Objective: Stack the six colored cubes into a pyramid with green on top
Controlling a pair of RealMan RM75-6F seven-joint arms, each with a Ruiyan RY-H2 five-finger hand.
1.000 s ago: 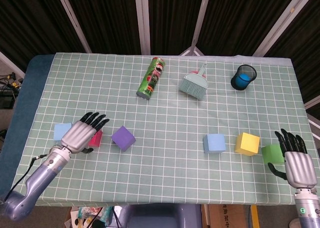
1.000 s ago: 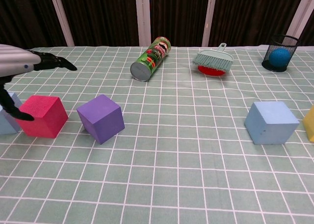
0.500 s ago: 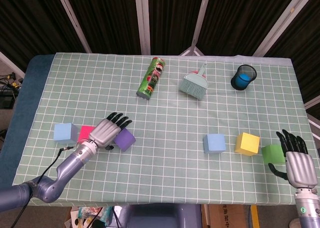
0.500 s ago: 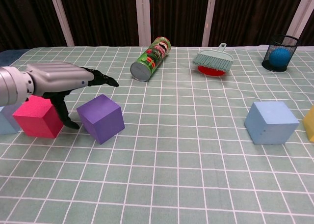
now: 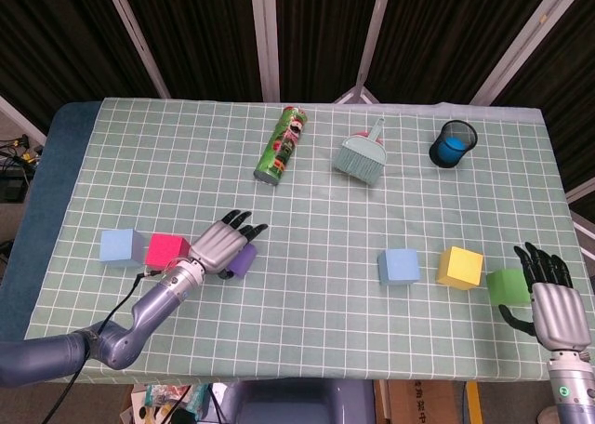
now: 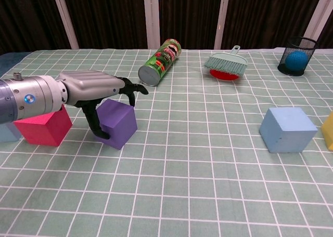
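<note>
The tablecloth (image 5: 325,201) is pale green with a white grid. Cubes: purple (image 6: 117,123), red (image 6: 42,126), yellow (image 5: 460,267), green (image 5: 507,285) (two (image 5: 400,267) light blue (image 5: 118,246)).

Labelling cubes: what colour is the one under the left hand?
Purple cube; clearest in chest view.

Green-checked worktop (image 5: 307,210): chip can (image 5: 281,145) 12 o'clock, brush (image 5: 361,154) and mesh cup (image 5: 453,143) 1–2, cubes (image 5: 402,266) spread 3 to 9
</note>
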